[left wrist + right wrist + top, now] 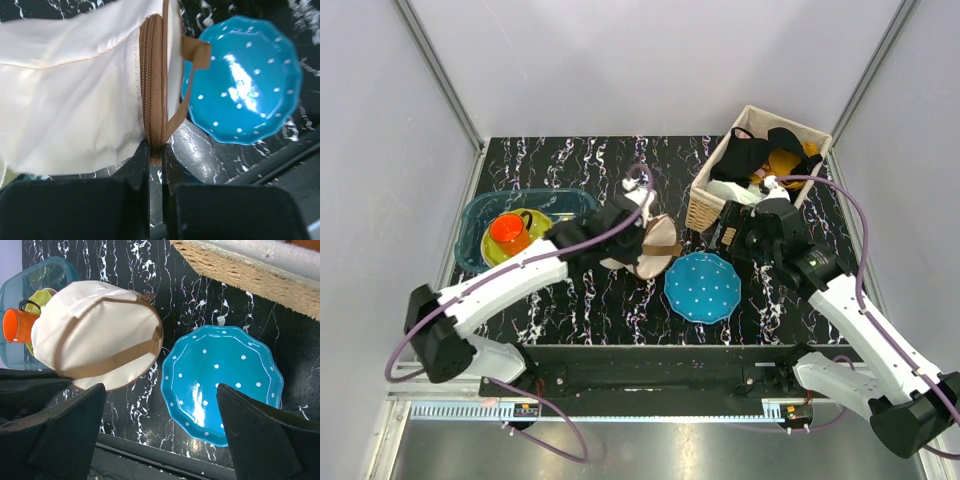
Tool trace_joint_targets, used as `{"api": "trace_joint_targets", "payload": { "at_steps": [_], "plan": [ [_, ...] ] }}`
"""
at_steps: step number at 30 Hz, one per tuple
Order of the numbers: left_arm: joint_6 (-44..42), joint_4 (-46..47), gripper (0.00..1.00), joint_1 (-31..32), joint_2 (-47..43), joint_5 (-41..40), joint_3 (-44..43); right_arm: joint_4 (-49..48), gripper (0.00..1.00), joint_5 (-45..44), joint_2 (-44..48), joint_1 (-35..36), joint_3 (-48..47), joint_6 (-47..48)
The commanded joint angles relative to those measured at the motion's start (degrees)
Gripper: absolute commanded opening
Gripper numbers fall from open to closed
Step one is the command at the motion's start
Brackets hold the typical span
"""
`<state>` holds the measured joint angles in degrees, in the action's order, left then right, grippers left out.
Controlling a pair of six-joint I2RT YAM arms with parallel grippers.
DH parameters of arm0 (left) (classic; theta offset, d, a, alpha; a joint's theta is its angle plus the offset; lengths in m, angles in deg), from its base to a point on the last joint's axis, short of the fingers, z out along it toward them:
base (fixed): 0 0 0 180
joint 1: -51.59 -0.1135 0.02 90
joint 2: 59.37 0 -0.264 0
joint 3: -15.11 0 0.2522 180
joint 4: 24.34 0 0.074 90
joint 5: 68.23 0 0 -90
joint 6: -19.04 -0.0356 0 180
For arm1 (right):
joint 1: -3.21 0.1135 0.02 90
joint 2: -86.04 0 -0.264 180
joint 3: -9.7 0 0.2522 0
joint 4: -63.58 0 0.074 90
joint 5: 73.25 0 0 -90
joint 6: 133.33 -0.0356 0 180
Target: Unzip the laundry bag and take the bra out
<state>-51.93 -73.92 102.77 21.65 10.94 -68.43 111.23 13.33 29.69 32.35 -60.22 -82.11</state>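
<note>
The left gripper (156, 152) is pinching the brown zip edge of the laundry bag (75, 100), which is sitting at the blue plate's (220, 370) ten o'clock. The right gripper (161, 390) is hovering spread wide above that plate.

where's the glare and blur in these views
Left wrist: the blue dotted plate is soft, with a white glare patch; the zip on the laundry bag is sharper. Right wrist: the same plate is crisp, with a small sheen inside; the right gripper is a dark silhouette. Top external: even light, no strong glare.
</note>
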Motion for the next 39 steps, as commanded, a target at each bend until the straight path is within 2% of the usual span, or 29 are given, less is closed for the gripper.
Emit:
{"api": "trace_joint_targets", "payload": {
  "at_steps": [1,2,7,8,10,11,15,27,29,30,31,32,33,34,37,39],
  "plan": [
    [-1.45,0.39,0.00,-4.32,-11.47,12.56,-5.45,-1.72,1.00,2.80,2.39,0.21,-0.61,7.75],
    [-1.45,0.39,0.00,-6.42,-12.71,18.42,-5.72,-1.72,1.00,5.07,2.39,0.12,-0.96,8.54],
    [2.58,4.41,0.00,-12.23,-17.20,30.49,-4.76,-4.26,1.00,10.79,2.30,0.12,-0.97,10.75],
    [3.55,5.65,0.00,-14.42,-17.81,35.65,-4.14,-5.05,1.00,13.85,2.57,0.21,-0.53,10.84],
    [7.05,9.61,0.00,-17.23,-18.17,39.81,-1.77,-8.30,1.00,18.16,2.74,0.21,0.43,10.92],
    [8.12,11.10,0.00,-18.12,-18.26,44.18,-1.07,-9.62,1.00,23.41,2.83,0.12,0.87,10.84],
    [11.64,16.91,0.00,-19.98,-18.87,49.41,1.57,-16.20,1.00,32.41,2.22,0.21,2.63,7.95],
    [16.48,22.62,0.00,-20.68,-21.07,55.83,4.21,-25.09,1.00,33.21,-0.94,0.03,8.44,2.49],
    [17.01,23.33,0.00,-20.68,-21.42,56.27,4.65,-29.55,0.92,34.70,-0.60,0.12,9.40,0.13],
    [17.10,23.59,0.00,-20.68,-21.51,56.18,4.83,-30.80,0.85,34.62,-0.33,0.12,9.58,-0.58],
    [16.92,23.42,0.00,-20.68,-21.60,55.75,4.91,-31.77,0.61,34.36,0.10,0.21,9.93,-1.11],
    [16.83,23.25,0.00,-20.68,-21.69,55.39,5.18,-32.21,0.49,33.31,0.89,0.21,9.84,-1.47],
    [16.22,22.55,0.00,-20.68,-21.69,55.13,5.35,-31.70,0.30,32.35,1.33,0.21,9.67,-1.29],
    [15.96,22.19,0.00,-20.77,-21.69,54.34,5.44,-30.82,0.00,29.81,1.86,0.12,8.97,-1.12],
    [14.64,19.21,0.00,-20.85,-21.08,50.32,5.18,-25.47,0.00,26.38,3.01,0.12,7.13,0.81],
    [12.98,14.31,0.09,-20.94,-19.41,47.76,2.99,-20.98,0.00,25.22,3.10,0.12,6.16,1.96]
  ]
}}
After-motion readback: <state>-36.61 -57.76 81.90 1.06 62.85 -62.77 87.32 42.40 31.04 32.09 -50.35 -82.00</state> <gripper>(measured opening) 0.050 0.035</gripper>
